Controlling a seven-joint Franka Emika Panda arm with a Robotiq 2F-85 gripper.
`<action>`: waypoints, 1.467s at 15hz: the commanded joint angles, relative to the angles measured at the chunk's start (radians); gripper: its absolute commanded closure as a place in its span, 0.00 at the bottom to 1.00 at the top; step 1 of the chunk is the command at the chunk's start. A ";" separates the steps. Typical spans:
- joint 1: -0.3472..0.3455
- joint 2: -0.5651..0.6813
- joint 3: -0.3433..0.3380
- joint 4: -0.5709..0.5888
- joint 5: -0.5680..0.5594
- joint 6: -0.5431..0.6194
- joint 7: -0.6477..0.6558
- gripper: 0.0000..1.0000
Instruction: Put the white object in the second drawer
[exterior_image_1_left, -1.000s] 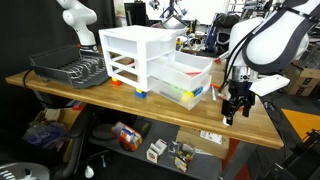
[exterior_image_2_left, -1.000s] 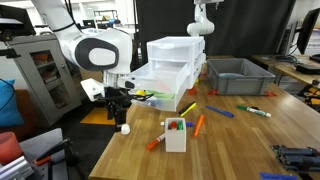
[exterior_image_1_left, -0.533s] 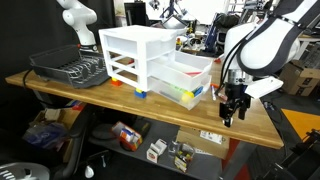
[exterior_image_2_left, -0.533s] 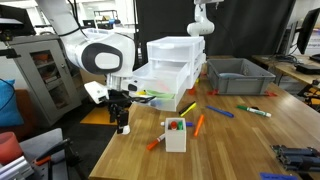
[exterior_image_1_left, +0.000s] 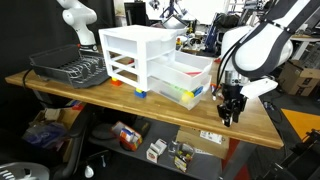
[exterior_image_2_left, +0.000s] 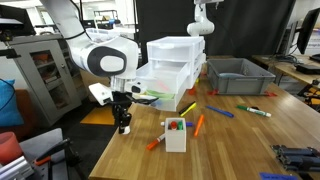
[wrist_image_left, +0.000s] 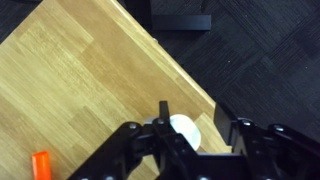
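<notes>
Though the gripper (exterior_image_2_left: 124, 125) partly hides it in both exterior views, the white object (wrist_image_left: 185, 130) sits between its parted fingers (wrist_image_left: 164, 118).

In an exterior view, the camera stood off the long side of the bench (exterior_image_1_left: 70, 92), slightly above it, wide, with the drawer unit (exterior_image_1_left: 140, 55) at centre. In an exterior view, it looked along the bench (exterior_image_2_left: 240, 140) from one end, nearer. Both exterior views shared the drawer unit and the arm (exterior_image_2_left: 105, 55). The wrist view faced straight down, close over the bench edge, with the hand (wrist_image_left: 185, 135) across the lower frame.

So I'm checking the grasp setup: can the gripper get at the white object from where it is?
Probably yes: the gripper hangs right over the white object, jaws open around it, nothing between.
</notes>
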 joint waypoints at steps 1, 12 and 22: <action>0.010 0.001 -0.018 0.013 -0.028 0.010 -0.003 0.79; 0.005 -0.043 -0.028 -0.017 -0.068 -0.009 -0.013 0.72; 0.025 -0.043 -0.017 0.003 -0.079 0.013 -0.007 0.03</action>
